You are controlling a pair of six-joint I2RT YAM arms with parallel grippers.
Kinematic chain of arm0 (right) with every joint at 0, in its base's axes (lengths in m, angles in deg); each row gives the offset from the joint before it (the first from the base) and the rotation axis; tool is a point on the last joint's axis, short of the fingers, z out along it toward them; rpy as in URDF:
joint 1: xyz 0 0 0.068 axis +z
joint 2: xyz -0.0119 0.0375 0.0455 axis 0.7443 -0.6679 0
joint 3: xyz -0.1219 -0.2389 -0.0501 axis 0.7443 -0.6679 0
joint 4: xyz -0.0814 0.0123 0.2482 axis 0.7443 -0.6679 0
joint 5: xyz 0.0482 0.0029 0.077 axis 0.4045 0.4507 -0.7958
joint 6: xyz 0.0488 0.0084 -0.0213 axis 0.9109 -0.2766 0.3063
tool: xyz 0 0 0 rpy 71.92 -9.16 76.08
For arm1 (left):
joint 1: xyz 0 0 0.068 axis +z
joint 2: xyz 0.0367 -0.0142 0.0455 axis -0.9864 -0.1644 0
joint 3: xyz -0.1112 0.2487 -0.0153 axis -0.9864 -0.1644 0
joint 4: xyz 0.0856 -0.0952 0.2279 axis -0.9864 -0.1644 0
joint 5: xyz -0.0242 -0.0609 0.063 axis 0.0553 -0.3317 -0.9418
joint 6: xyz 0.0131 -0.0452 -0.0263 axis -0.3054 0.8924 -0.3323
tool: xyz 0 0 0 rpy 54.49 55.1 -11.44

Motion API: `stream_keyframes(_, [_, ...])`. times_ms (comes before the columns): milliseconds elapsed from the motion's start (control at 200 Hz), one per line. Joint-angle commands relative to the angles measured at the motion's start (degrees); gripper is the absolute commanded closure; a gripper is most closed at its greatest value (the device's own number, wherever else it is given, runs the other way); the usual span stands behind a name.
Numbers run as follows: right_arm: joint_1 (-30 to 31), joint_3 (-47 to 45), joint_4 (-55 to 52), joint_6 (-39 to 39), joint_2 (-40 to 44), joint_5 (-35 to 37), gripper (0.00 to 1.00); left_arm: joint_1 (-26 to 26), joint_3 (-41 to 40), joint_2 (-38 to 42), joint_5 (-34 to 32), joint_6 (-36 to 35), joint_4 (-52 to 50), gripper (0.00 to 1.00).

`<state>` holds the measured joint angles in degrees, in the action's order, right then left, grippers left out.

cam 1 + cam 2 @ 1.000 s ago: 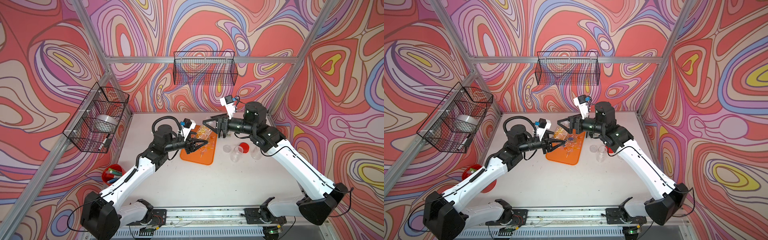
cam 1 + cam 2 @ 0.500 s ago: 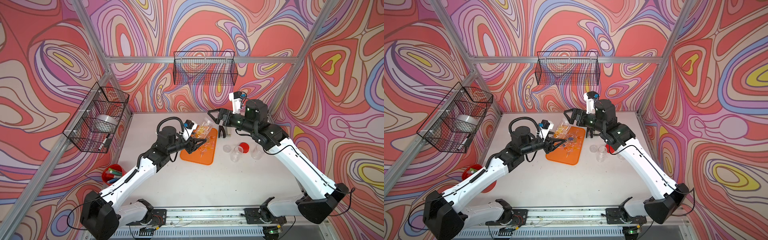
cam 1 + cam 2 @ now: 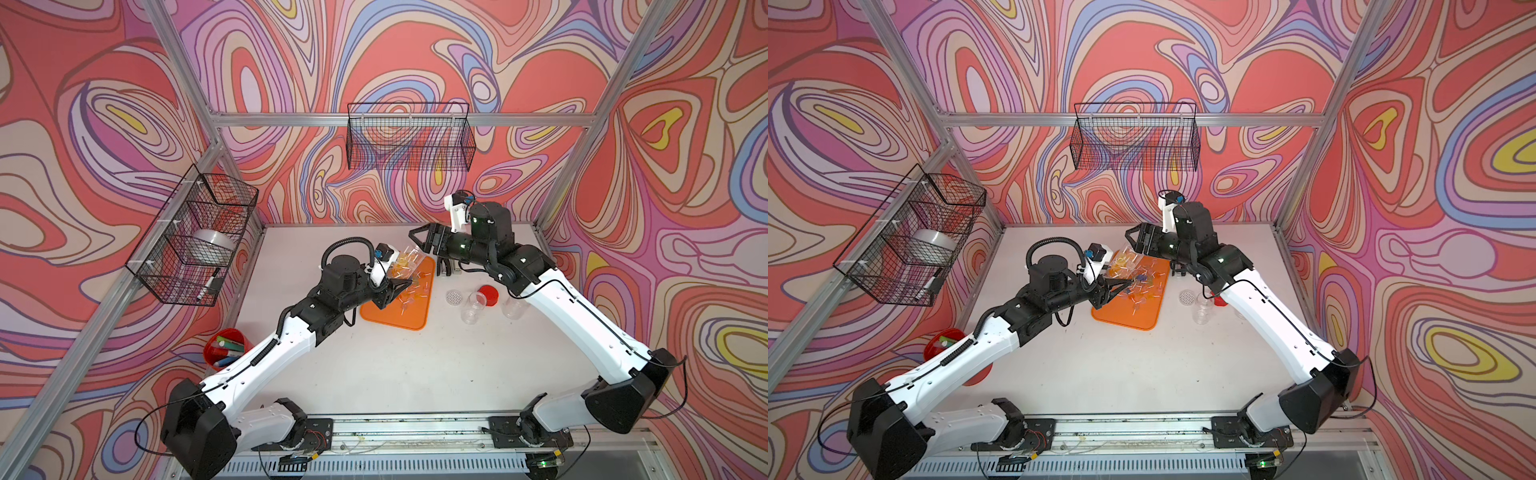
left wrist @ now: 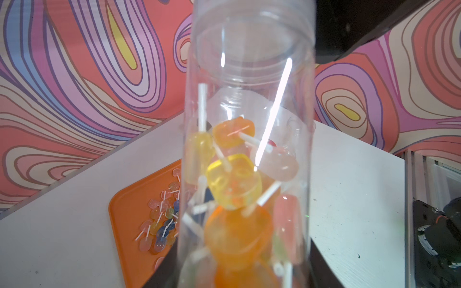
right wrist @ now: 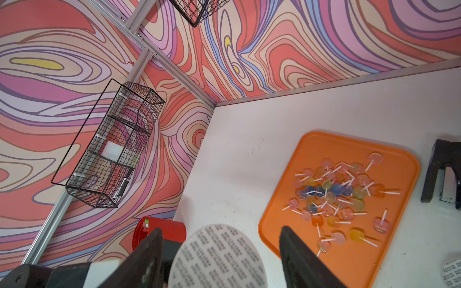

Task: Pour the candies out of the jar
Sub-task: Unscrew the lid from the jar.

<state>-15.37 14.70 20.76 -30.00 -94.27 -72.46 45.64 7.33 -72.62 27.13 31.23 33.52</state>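
Clear jar (image 4: 249, 74) w/ candies (image 4: 234, 184), pinched in left tool (image 3: 399, 284) up near orange tray (image 3: 409, 320): hold steady, close right tool (image 5: 220, 230), spread either side of white disc (image 5: 219, 259) (prob. jar seal), on its edge, peel, then tip.

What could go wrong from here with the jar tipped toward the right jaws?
1. A white seal still seems to cover the mouth of the jar; the right gripper, jaws open either side, could slip off it.
2. A pull may twist the jar in the left gripper.
3. The jar appears to hang by the far edge of the orange tray, so freed candies may miss it.
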Motion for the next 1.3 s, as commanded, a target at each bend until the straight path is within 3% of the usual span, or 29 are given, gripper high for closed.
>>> stream_keyframes(0, [0.4, 0.6, -0.2, 0.2, -0.5, 0.1, 0.31, -0.4, 2.7, -0.1, -0.8, -1.0, 1.1, 1.00])
stream_keyframes(305, [0.5, 0.7, -0.2, 0.3, -1.4, -0.2, 0.25, -0.5, 3.1, -0.3, -0.8, -0.5, 1.3, 1.00])
stream_keyframes(586, [0.6, 0.2, 0.5, -1.2, -0.7, -0.3, 0.45, -0.6, 3.0, -0.2, -0.4, -0.4, 1.5, 1.00])
stream_keyframes(716, [0.5, 0.2, 1.1, -6.4, 0.1, -5.1, 0.49, -0.2, 3.2, -0.2, 2.8, -0.3, 1.5, 1.00])
stream_keyframes(1002, [-0.9, 0.5, 0.0, -16.7, 3.2, -23.6, 0.54, 5.4, 0.9, 1.3, 23.0, 6.7, 8.7, 1.00])
stream_keyframes(1142, [-3.6, -1.9, 3.6, -14.3, 4.6, -29.5, 0.56, 5.6, 1.0, 1.9, 24.3, 6.4, 7.9, 1.00])
stream_keyframes(1297, [-6.1, -2.7, 7.3, -9.4, 4.8, -29.7, 0.57, 5.5, 0.8, 1.8, 23.2, 6.2, 6.9, 1.00])
